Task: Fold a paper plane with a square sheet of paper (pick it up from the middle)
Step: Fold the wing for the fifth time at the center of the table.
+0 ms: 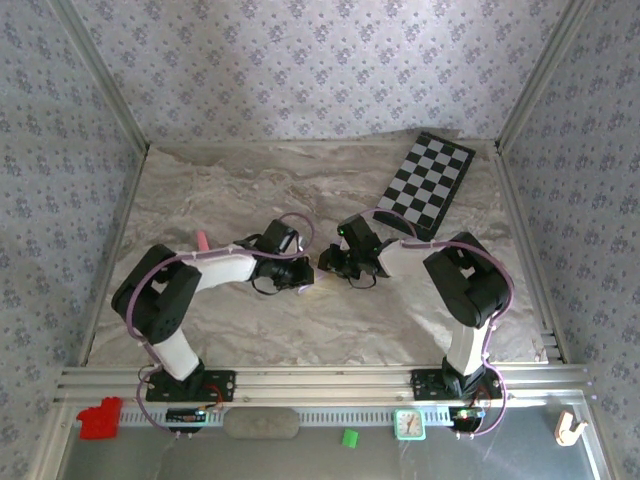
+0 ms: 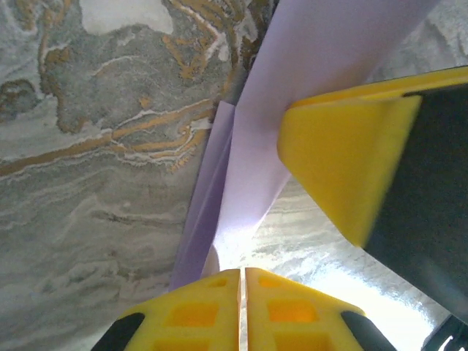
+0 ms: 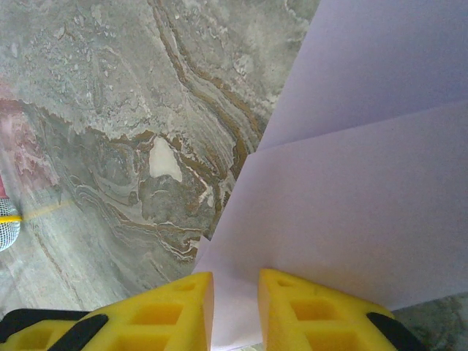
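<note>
Left end effector clenched on sheet; right end effector astride it, grip unclear; chequered board distant.

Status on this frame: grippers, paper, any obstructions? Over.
Left gripper shut on the lilac paper sheet. Right gripper open, sheet between its fingers. Sheet partly folded. Chequered board far right, well clear.

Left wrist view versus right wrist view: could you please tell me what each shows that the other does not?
Left wrist: the left tool shut on the lilac paper, its narrow crease, and another yellow finger alongside. Right wrist: the right tool open over two broad overlapping layers. Both: lilac paper, marbled table, yellow fingers.
</note>
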